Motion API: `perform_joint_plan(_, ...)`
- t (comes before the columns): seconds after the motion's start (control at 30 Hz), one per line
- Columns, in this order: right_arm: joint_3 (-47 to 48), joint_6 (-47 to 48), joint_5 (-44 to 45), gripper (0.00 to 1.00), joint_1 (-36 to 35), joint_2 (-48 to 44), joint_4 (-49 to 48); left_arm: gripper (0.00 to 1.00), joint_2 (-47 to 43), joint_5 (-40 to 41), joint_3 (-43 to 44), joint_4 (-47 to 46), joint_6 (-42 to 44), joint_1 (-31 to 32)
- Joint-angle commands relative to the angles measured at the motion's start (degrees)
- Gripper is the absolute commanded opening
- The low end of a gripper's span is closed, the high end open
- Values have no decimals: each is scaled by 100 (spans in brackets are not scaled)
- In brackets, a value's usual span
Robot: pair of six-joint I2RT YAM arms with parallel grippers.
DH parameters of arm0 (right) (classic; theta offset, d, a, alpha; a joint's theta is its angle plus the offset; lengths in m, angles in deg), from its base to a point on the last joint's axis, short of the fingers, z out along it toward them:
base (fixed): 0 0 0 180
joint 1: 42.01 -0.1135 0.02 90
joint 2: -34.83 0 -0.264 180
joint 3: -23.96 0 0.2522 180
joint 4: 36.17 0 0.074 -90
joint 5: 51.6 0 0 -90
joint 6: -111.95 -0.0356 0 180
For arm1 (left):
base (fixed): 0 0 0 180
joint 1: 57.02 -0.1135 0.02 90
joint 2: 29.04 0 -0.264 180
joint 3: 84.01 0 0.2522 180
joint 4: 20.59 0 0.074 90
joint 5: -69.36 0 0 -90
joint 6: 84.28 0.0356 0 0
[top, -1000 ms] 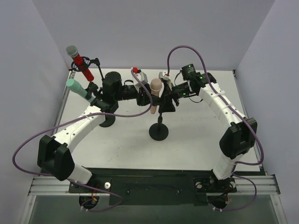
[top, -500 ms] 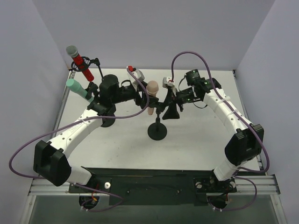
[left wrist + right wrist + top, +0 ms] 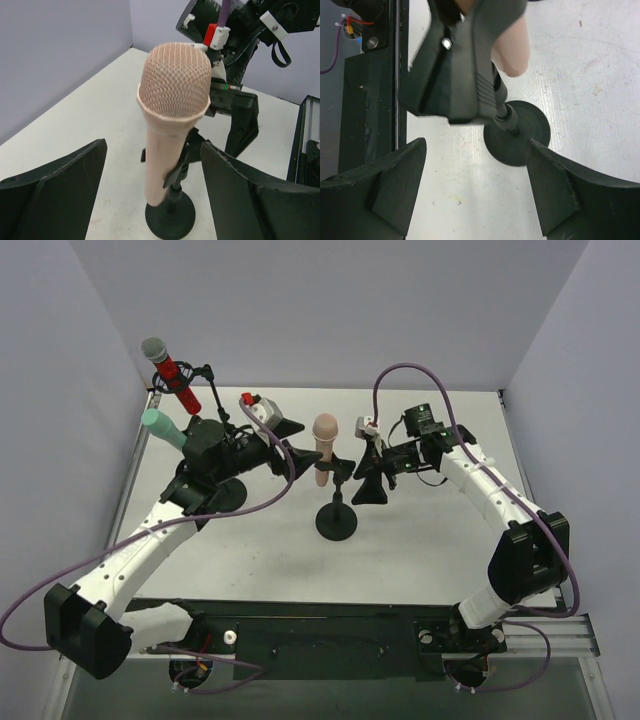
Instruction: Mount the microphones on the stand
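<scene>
Peach-pink microphone (image 3: 323, 447) clipped in stand (image 3: 337, 522); red microphone (image 3: 171, 374) back-left.

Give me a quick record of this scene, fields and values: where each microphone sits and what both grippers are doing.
peach-pink microphone: upright, head up, held in the clip of the centre stand
red microphone: raised at the far-left corner, tilted, mesh head up
mint-green microphone: just nearer than the red one, lower end hidden
left gripper: open, left of the peach-pink microphone, not touching it
right gripper: open, right of the centre stand, holding nothing
</scene>
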Motion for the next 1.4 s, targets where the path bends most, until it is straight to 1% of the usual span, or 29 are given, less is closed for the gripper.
perform_joint_plan(0.0,-630,-942,-296,74,262,-458,-1297,87,-882,641,-697,-266,-261,-53)
perform_joint_plan(0.03,-789,-1448,-305,74,298,-546,-1925,87,-1015,722,-883,-275,-297,-62)
perform_joint_plan(0.07,-1043,-1688,-314,74,368,-581,-2228,88,-1295,879,-1172,-283,-411,-62)
perform_joint_plan(0.1,-1246,-2073,-279,74,394,-634,-2727,89,-1420,968,-1296,-275,-499,-71)
perform_joint_plan(0.13,-1291,-2156,-235,74,438,-660,-2871,89,-1682,1116,-1585,-275,-639,-71)
perform_joint_plan(0.17,-1300,-2174,-200,74,465,-661,-2890,90,-1798,1153,-1718,-318,-710,-71)
perform_joint_plan(0.23,-1257,-2174,-130,74,491,-635,-2837,90,-2088,1223,-2262,-468,-903,-62)
perform_joint_plan(0.33,-1274,-2174,-121,74,509,-599,-2837,89,-2422,1197,-2729,-958,-1176,8)
perform_joint_plan(0.4,-1265,-2174,-121,74,535,-599,-2837,89,-2519,1293,-2976,-1162,-1212,165)
perform_joint_plan(0.47,-1274,-2174,-86,74,570,-608,-2837,89,-2502,1521,-3064,-1171,-1010,464)
perform_joint_plan(0.63,-1283,-2148,-85,74,719,-678,-2811,89,-2134,2635,-3204,-1092,-185,1596)
perform_joint_plan(0.7,-1283,-2095,-120,74,764,-722,-2758,89,-1941,3005,-3362,-1302,-35,1913)
perform_joint_plan(0.73,-1283,-2060,-129,74,781,-748,-2723,89,-1879,3112,-3433,-1555,-8,2063)
perform_joint_plan(0.87,-1222,-1806,-156,74,817,-775,-2461,89,-1474,3473,-3688,-2241,-139,2249)
perform_joint_plan(0.97,-1125,-1542,-165,74,817,-766,-2170,88,-1097,3666,-3732,-2551,-253,2284)
perform_joint_plan(1.13,-1098,-1410,-156,74,817,-731,-2029,88,-736,3702,-3714,-2972,-394,2293)
perform_joint_plan(1.23,-1090,-1374,-138,74,825,-731,-2002,88,-552,3684,-3846,-3393,-473,2293)
perform_joint_plan(1.3,-1081,-1357,-138,74,825,-722,-1976,88,-394,3632,-3917,-3674,-456,2293)
perform_joint_plan(1.37,-1063,-1339,-138,74,825,-714,-1950,88,-130,3526,-3943,-3973,-263,2293)
